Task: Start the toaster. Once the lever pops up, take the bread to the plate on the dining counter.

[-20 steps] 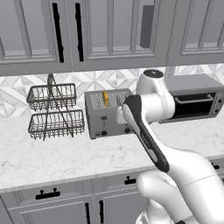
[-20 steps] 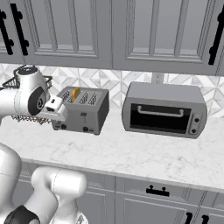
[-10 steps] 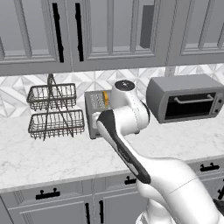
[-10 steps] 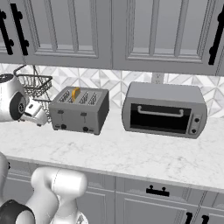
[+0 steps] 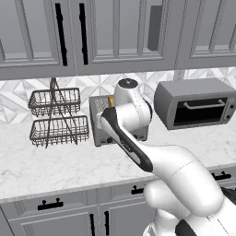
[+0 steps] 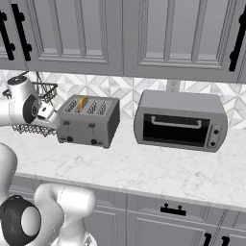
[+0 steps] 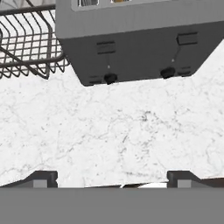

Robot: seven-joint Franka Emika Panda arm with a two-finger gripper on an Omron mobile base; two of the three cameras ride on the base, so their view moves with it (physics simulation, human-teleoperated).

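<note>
We see the bread (image 6: 83,102) upright in the toaster (image 6: 89,121), frame left; our gripper (image 7: 112,178) spread wide over bare marble counter (image 7: 122,131).

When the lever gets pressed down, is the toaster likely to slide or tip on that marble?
The toaster looks boxy, low and wide, so tipping seems unlikely. Its levers sit on the front face, so a downward push should mostly load it into the counter. The marble looks smooth, though, so any forward component might slide it toward the backsplash.
</note>
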